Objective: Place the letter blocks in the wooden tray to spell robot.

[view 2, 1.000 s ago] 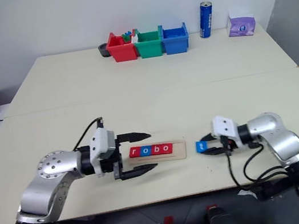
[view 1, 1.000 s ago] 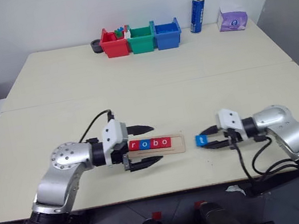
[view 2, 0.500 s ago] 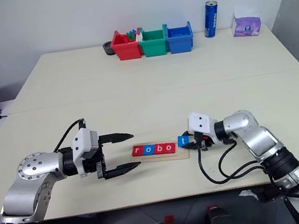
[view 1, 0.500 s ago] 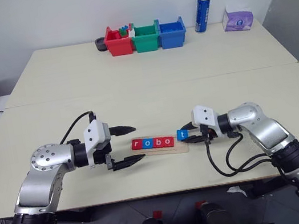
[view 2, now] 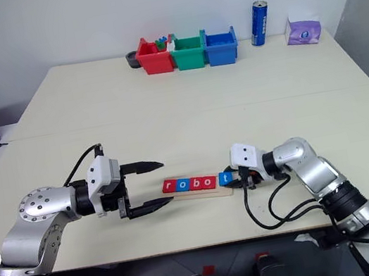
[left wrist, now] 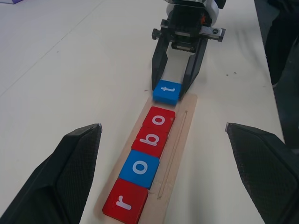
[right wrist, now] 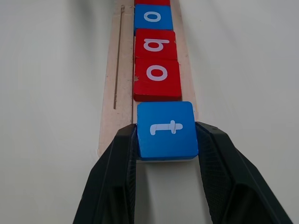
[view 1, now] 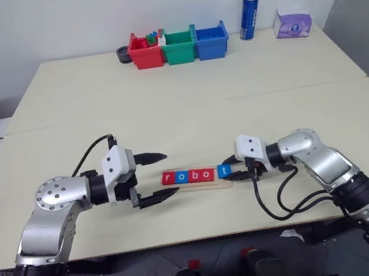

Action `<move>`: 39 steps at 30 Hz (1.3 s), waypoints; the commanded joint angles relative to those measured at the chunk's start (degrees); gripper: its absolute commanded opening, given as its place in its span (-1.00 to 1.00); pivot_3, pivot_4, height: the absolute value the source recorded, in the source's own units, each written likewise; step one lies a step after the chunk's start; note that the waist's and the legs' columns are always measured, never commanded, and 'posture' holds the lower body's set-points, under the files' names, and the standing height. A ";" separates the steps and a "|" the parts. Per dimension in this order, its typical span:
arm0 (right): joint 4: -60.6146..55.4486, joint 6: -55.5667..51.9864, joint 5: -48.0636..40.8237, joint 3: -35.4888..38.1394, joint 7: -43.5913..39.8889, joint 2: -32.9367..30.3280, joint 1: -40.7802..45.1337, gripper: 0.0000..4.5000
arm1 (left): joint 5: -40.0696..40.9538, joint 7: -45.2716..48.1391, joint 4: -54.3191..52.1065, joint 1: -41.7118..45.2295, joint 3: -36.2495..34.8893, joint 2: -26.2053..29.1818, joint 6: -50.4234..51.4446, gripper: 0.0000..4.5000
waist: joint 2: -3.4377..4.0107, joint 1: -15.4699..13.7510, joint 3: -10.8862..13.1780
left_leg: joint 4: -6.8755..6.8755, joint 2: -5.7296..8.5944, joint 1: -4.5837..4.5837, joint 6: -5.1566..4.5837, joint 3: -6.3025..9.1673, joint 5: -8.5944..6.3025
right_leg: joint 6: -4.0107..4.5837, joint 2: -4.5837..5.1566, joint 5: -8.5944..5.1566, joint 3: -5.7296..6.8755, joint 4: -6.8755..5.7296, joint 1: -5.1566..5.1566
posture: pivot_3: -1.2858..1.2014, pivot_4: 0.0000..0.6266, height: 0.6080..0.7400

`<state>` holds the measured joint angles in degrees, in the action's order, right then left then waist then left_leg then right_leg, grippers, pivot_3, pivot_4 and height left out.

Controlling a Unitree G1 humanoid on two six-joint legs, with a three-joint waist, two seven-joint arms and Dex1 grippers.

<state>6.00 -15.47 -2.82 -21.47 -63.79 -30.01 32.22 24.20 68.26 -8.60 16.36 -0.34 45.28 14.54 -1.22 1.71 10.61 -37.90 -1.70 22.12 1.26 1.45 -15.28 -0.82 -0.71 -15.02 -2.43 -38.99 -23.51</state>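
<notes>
Nearly done here. On the wooden tray (view 1: 196,182): r, o, b, o blocks (left wrist: 144,163) already lined up. At its right end, t block (right wrist: 166,130) clamped in right gripper (right wrist: 166,154), not yet let go. Off its left end, left gripper (view 1: 161,176) spread wide, empty. Just releasing right, probably.

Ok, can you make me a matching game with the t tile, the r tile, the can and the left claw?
Things:
1. t tile
2. r tile
3. can
4. left gripper

Descriptions:
A. red, at the end of the wooden tray nearest the left gripper
B. open, holding nothing
C. blue, squeezed between the fingers of the right gripper
D. standing upright at the far edge of the table, beside the blue bin

Pairs: 1-C, 2-A, 3-D, 4-B
</notes>
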 commanded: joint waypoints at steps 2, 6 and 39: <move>-1.15 0.41 0.04 0.06 -0.58 0.44 1.37 -0.35 | 0.39 -0.27 -1.74 0.23 -1.24 0.44 -0.28 1.00 | 0.00 0.00 0.00 | 0.00 0.00 0.00 0.00 0.00 0.00 | 0.00 0.00 0.00 0.00 0.00 0.00 | 0.03 -0.52 1.00; -0.73 0.45 0.26 -0.11 -0.53 0.69 1.65 -0.35 | 0.30 -0.34 -1.70 0.35 -1.15 0.48 -0.24 1.00 | 0.00 0.00 0.00 | 0.00 0.00 0.00 0.00 0.00 0.00 | 0.00 0.00 0.00 0.00 0.00 0.00 | 0.03 -0.52 1.00; -1.27 -1.41 -2.05 3.78 -1.60 -1.86 -0.63 -0.98 | -0.85 -0.35 -0.45 1.28 -1.13 0.47 -1.29 1.00 | 0.00 0.02 0.00 | 0.01 0.00 0.00 0.00 0.00 0.00 | 0.00 0.00 0.00 0.00 0.00 0.00 | 0.03 -0.52 1.00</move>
<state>5.32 -18.03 -5.23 -17.35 -65.69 -32.08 31.84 23.44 68.10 -8.55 16.65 -0.37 45.28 14.26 -1.21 1.74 10.62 -37.89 -1.70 22.12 1.26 1.44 -15.28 -0.82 -0.71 -15.03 -2.44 -38.98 -23.51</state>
